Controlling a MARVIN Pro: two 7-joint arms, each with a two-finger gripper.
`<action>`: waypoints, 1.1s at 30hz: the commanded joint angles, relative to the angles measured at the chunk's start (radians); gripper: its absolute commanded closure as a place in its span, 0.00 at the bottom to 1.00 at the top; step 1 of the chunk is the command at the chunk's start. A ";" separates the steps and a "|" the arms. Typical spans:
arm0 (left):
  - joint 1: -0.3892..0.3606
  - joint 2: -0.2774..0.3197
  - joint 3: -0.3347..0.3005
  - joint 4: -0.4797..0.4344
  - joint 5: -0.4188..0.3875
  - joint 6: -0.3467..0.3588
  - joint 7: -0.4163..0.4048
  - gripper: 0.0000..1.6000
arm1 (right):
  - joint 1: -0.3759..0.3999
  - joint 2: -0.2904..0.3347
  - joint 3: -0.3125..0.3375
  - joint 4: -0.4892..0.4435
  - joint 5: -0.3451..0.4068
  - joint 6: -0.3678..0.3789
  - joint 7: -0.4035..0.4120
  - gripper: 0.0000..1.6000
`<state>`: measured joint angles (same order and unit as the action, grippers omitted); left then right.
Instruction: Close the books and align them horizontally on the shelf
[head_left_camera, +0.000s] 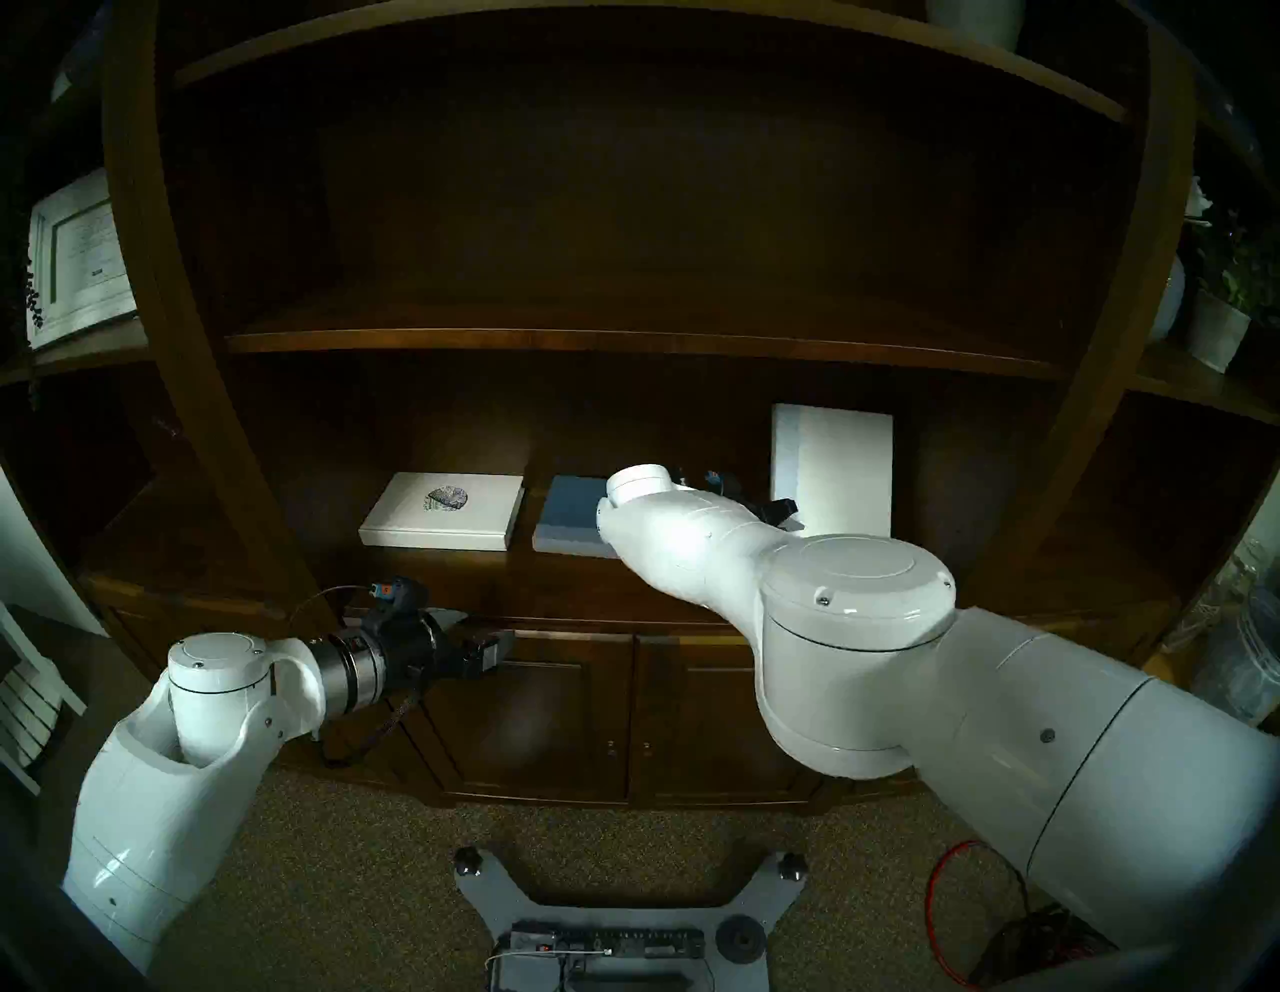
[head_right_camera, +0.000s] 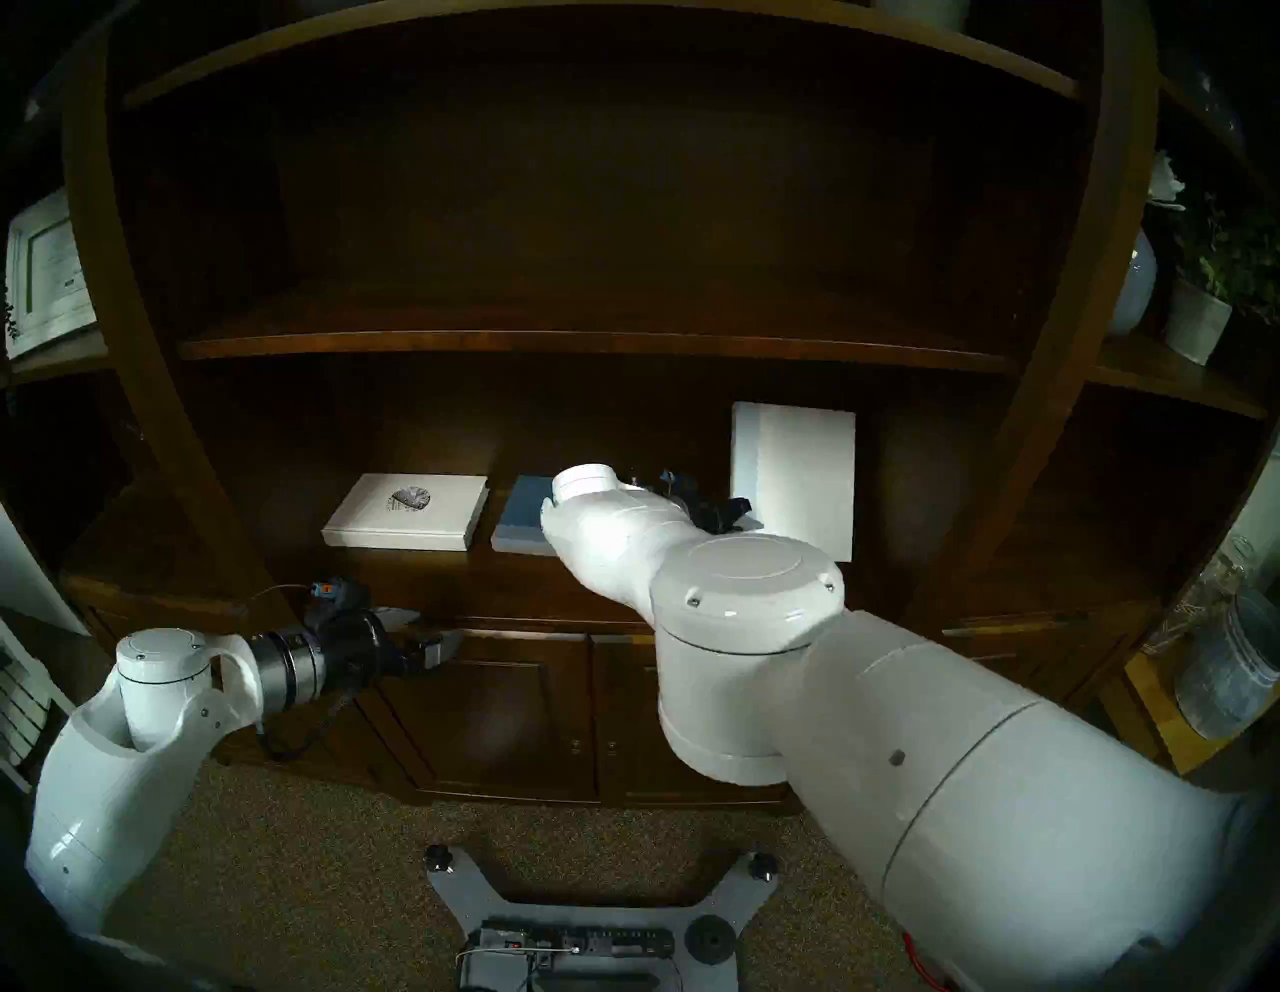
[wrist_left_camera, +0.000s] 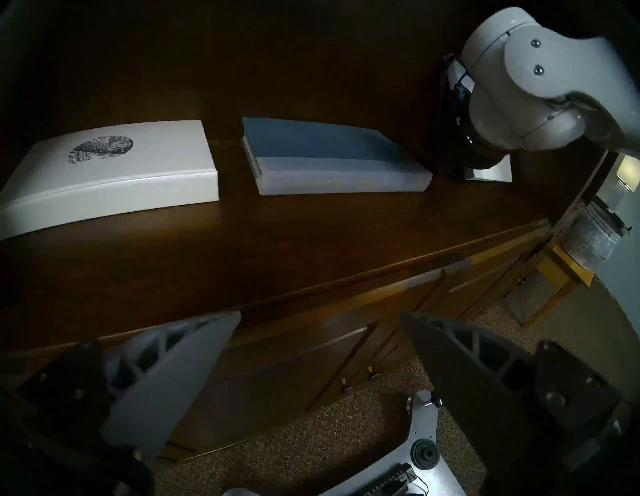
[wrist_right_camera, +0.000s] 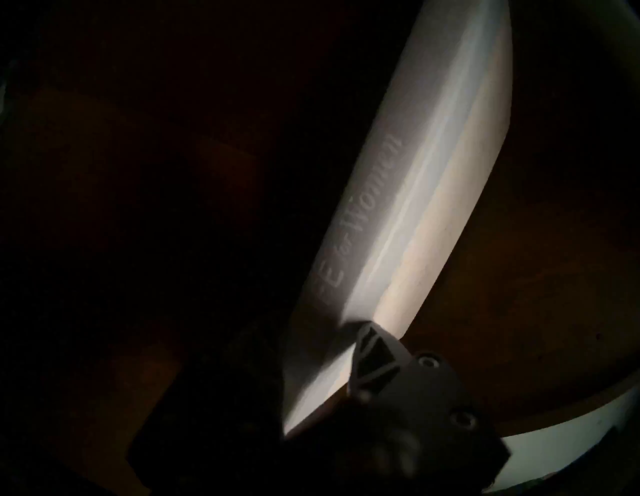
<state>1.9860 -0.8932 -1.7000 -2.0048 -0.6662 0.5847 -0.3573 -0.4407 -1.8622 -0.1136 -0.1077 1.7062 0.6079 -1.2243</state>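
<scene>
On the dark wooden shelf (head_left_camera: 429, 575), the emblem book (head_left_camera: 443, 511) and blue book (head_left_camera: 571, 516) lie flat, closed. My left gripper (wrist_left_camera: 320, 346) idles with jaws released. My right gripper (head_left_camera: 783, 514) has jaws clenched on the plain white book (head_left_camera: 841, 474), upright: stiff, smooth, probably heavy, best held near its spine.

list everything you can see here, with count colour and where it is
white hardcover book with dark round emblem: 1, white, flat on the ledge, leftmost
blue hardcover book with pale edge: 1, blue, flat, beside the first
plain white hardcover book: 1, white, upright at right, held at its lower corner
dark-brown wooden ledge: 1, above the cabinet doors
white-framed picture: 1, left side shelf
potted plant in white pot: 1, right side shelf
left gripper: 1, open, before the ledge
right gripper: 1, dark, shut on the upright book
</scene>
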 joint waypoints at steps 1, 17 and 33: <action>-0.016 0.002 -0.007 -0.018 -0.001 -0.006 -0.002 0.00 | 0.092 -0.011 -0.005 0.004 -0.008 -0.010 -0.073 1.00; -0.017 0.002 -0.006 -0.017 -0.001 -0.006 -0.002 0.00 | 0.096 -0.025 -0.003 0.008 0.039 -0.014 -0.079 1.00; -0.017 0.002 -0.006 -0.017 -0.001 -0.006 -0.002 0.00 | 0.108 -0.053 -0.006 0.006 0.056 -0.011 -0.078 0.00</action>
<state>1.9860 -0.8930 -1.6989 -2.0028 -0.6662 0.5857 -0.3576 -0.3942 -1.8993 -0.1134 -0.1029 1.7709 0.5940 -1.2393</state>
